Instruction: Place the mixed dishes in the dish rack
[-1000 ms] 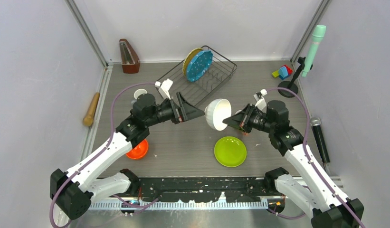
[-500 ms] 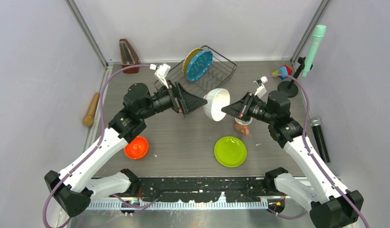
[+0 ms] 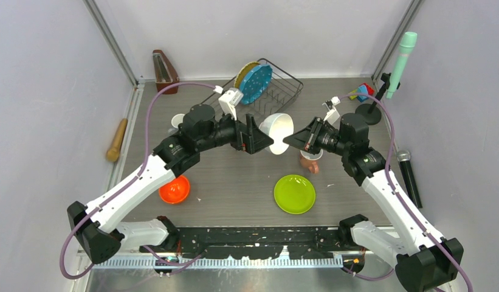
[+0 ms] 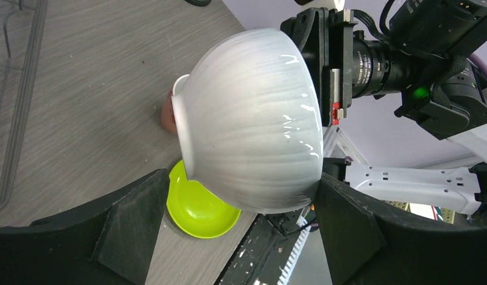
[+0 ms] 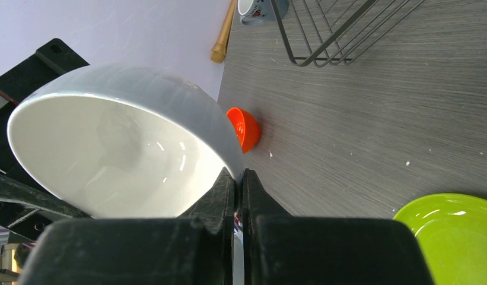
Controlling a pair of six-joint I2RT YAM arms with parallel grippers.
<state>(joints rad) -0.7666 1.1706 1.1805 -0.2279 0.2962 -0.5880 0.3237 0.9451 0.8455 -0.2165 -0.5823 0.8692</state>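
Observation:
The white bowl (image 3: pixel 277 131) hangs on its side in mid-air in front of the dish rack (image 3: pixel 277 100). My right gripper (image 3: pixel 287 141) is shut on its rim, as the right wrist view shows (image 5: pixel 238 178), with the white bowl (image 5: pixel 110 148) at left. My left gripper (image 3: pixel 262 137) is open, its fingers either side of the bowl's outer wall (image 4: pixel 252 119). The teal-blue plate (image 3: pixel 256 83) and the yellow woven plate (image 3: pixel 242 76) stand in the rack. The lime green plate (image 3: pixel 294 194), orange bowl (image 3: pixel 174 189), salmon-pink mug (image 3: pixel 309 161) and grey-blue mug (image 3: pixel 178 120) are on the table.
A wooden metronome (image 3: pixel 165 72) stands at the back left and toy blocks (image 3: pixel 361 92) at the back right. A wooden roller (image 3: pixel 117 140) lies along the left wall. A microphone stand (image 3: pixel 371 112) and a microphone (image 3: pixel 409 176) are at the right.
My left arm has swung right and forward, and its open fingers now straddle the white bowl. My right gripper has carried the bowl a little back, towards the rack.

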